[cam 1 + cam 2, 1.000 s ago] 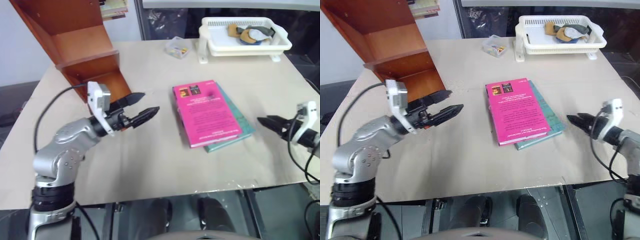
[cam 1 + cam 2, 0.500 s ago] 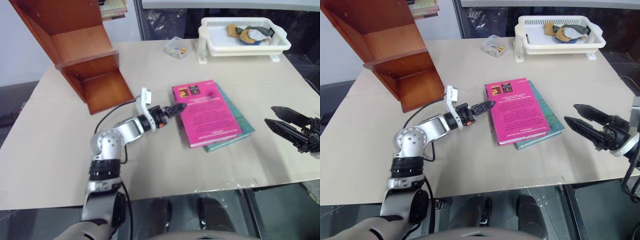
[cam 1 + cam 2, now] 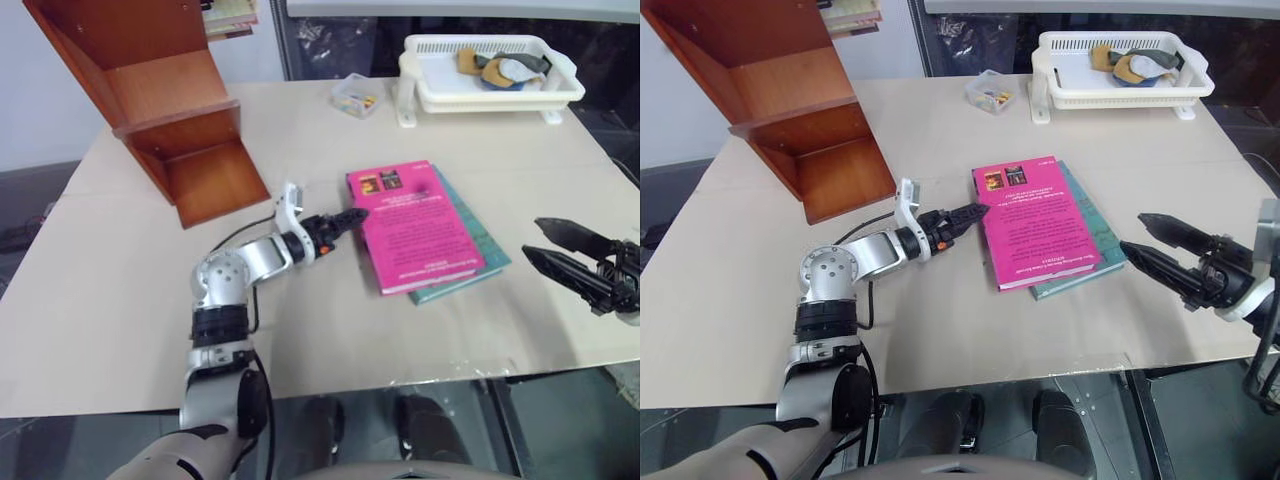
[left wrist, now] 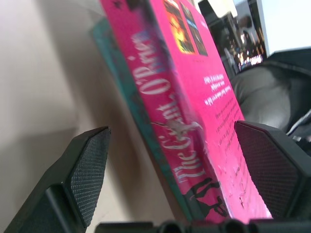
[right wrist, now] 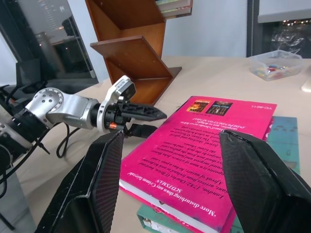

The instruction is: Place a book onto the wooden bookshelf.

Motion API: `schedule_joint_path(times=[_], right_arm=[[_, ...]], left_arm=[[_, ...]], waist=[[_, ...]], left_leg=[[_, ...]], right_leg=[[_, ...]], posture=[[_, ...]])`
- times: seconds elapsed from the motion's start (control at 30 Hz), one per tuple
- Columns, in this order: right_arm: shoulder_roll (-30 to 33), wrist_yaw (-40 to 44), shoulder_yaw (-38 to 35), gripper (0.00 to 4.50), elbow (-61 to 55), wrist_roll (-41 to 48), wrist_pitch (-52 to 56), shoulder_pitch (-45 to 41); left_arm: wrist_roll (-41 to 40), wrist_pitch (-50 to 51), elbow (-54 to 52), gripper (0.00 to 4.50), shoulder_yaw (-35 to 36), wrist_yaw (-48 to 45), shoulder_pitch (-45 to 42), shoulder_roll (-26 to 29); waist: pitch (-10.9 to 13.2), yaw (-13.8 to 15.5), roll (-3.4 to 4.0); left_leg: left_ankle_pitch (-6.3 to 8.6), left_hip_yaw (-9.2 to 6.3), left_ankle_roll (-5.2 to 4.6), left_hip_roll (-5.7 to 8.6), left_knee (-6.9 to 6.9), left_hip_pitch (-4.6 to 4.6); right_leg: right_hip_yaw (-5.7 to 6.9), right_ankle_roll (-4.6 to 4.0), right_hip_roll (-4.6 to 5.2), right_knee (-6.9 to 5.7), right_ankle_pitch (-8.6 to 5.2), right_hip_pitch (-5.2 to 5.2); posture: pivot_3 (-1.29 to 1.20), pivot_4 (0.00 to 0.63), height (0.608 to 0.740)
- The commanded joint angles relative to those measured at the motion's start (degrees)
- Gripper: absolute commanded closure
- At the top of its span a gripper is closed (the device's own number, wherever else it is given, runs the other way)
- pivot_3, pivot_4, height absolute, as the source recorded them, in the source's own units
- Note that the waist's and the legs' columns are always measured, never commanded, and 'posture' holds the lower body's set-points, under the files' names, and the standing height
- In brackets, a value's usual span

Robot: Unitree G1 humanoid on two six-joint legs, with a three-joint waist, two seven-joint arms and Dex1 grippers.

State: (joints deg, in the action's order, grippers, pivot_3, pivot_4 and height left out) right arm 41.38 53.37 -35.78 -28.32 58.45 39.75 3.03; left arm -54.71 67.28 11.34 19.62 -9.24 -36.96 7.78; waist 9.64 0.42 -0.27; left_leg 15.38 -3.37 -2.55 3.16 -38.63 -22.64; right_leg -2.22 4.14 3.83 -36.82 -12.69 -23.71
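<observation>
**Straddling the pink book's spine with spread jaws**

Lying flat on the pale, matte tabletop [image 3: 120,300], the book [image 3: 415,225] is showing us a glossy magenta cover with white lettering and two small dark pictures at its far end. It is resting on a teal book [image 3: 478,240] of similar size. We are seeing the left gripper [image 3: 965,215] at the spine edge, its ribbed black jaws released, one on either side of the spine. The right gripper [image 3: 1162,248] is hovering off the book's other side, jaws likewise released and grasping nothing. The wooden bookshelf [image 3: 170,110], polished reddish-brown boards forming open boxes, is standing well apart at the far left corner.
</observation>
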Motion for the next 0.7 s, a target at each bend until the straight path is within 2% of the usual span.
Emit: schedule_joint_path(times=[0.03,0.3,0.63,0.67,0.7], right_arm=[[0.96,-0.1,-0.19,1.32,-1.08,0.83,-1.43,-0.12],[1.48,-0.52,0.73,1.32,-1.33,1.17,-1.77,-0.51],[1.64,-1.38,0.84,1.32,-1.94,1.04,-2.59,0.12],[1.62,-1.44,0.83,1.32,-1.99,1.01,-2.68,0.2],[1.55,-1.51,0.77,1.32,-2.08,0.99,-2.77,0.36]], left_arm=[[-3.68,2.43,2.72,0.01,2.81,1.54,-1.71,-2.63],[-7.87,5.44,13.66,0.01,8.17,1.16,-5.36,-6.92],[-6.77,7.66,17.36,0.01,5.66,-4.41,-6.59,-7.14],[-6.78,7.88,17.43,0.54,5.63,-4.62,-6.64,-7.19],[-6.95,8.14,17.14,0.73,5.65,-4.83,-6.52,-7.29]], waist=[[0.0,0.33,0.0],[0.0,0.47,-0.04],[0.0,0.44,-0.04],[0.0,0.44,-0.04],[0.0,0.44,-0.03]], left_leg=[[0.0,0.0,0.0,0.01,0.0,0.0],[0.0,-0.03,0.0,0.04,-0.02,-0.05],[-0.01,-0.03,0.01,0.04,-0.02,-0.05],[-0.01,-0.04,0.01,0.04,-0.02,-0.05],[0.0,-0.03,0.01,0.04,-0.02,-0.05]], right_leg=[[0.0,0.0,0.01,0.0,0.0,0.0],[0.06,0.0,0.03,0.02,0.0,0.0],[0.05,0.0,0.02,0.01,0.0,0.0],[0.06,0.0,0.02,0.01,0.0,0.0],[0.06,0.0,0.03,0.01,0.0,0.0]], posture=[[0.0,0.15,0.74],[0.0,0.15,0.74],[0.0,0.15,0.74],[0.0,0.15,0.74],[0.0,0.15,0.74]])
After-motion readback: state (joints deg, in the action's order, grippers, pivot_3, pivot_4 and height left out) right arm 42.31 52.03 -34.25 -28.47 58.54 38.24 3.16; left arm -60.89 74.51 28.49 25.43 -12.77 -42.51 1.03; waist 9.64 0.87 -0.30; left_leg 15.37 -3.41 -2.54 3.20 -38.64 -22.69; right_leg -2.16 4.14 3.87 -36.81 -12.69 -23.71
